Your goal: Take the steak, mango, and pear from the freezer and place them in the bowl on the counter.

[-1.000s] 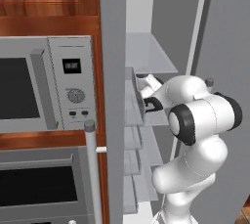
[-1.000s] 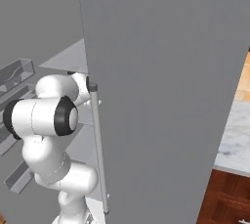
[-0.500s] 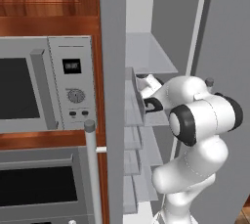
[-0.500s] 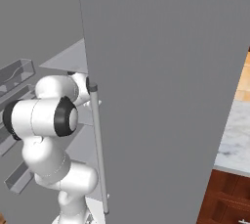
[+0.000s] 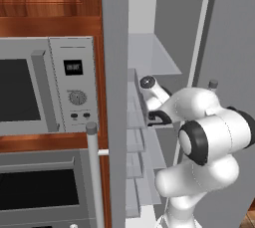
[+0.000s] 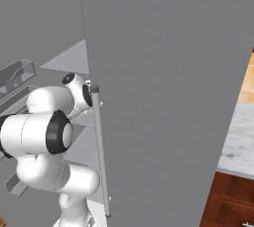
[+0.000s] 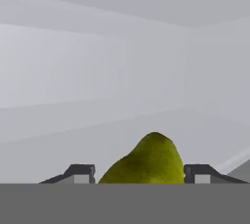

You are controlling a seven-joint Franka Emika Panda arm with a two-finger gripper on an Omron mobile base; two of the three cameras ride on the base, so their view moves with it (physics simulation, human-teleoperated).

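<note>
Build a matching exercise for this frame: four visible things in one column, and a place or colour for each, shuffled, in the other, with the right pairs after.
Things:
1. pear
2. microwave
3. counter
4. freezer door handle

Descriptions:
A. white-grey marble at the right edge of the right base view
B. yellow-green, between the end effector fingertips in the hand view
C. long grey upright rod
D. grey box with a dial, set in wood to the left of the freezer

Pairs: 1-B, 2-D, 3-A, 4-C
</note>
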